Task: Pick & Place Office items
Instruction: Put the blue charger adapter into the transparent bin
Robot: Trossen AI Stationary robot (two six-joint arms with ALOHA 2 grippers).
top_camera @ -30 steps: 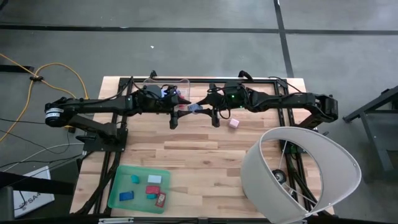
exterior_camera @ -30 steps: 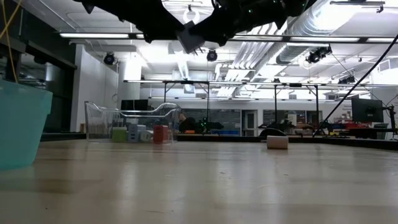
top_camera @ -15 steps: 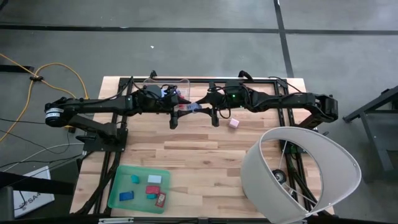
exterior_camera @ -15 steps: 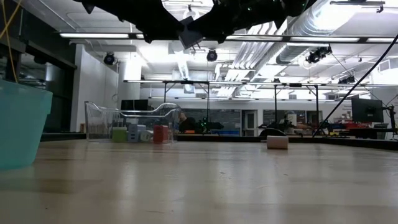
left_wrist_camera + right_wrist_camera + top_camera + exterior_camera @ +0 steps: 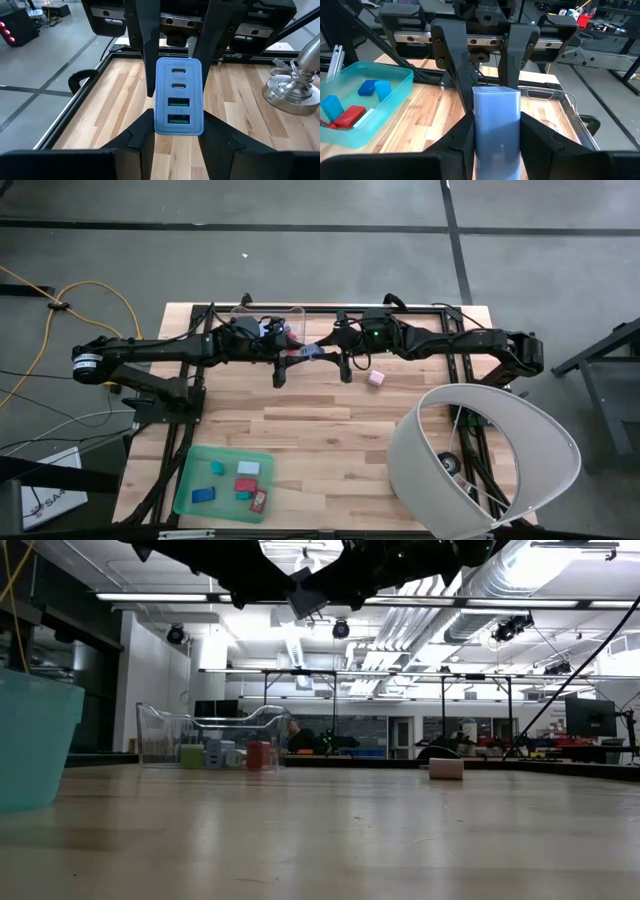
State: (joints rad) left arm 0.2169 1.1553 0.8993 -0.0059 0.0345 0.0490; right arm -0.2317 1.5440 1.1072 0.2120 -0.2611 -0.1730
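A light blue charger block (image 5: 312,354) with several ports on one face (image 5: 179,95) hangs in mid-air over the table's far middle. It shows high up in the low view (image 5: 306,595). My left gripper (image 5: 178,127) comes from the table's left and my right gripper (image 5: 496,132) from the right. Both are shut on the block, one at each end. A pink block (image 5: 376,378) (image 5: 446,768) lies flat on the table just right of the grippers. My left gripper pinches the block's two long sides (image 5: 158,122) between its two fingers, at the end nearest it. The fingers reach in roughly level from the table's left and lie along the block. The block is lifted clear, port face up. My right gripper pinches the same two long sides (image 5: 476,117) at the block's opposite end, between its two fingers (image 5: 148,60). It comes roughly level from the table's right, fingers along the block. The block stays clear of the table between both grippers.
A green tray (image 5: 188,480) with several small blue, teal, red and white pieces sits at the near left (image 5: 35,740). A clear bin (image 5: 268,313) holding several blocks stands at the far edge (image 5: 210,735). A large white drum shade (image 5: 480,460) stands at the near right.
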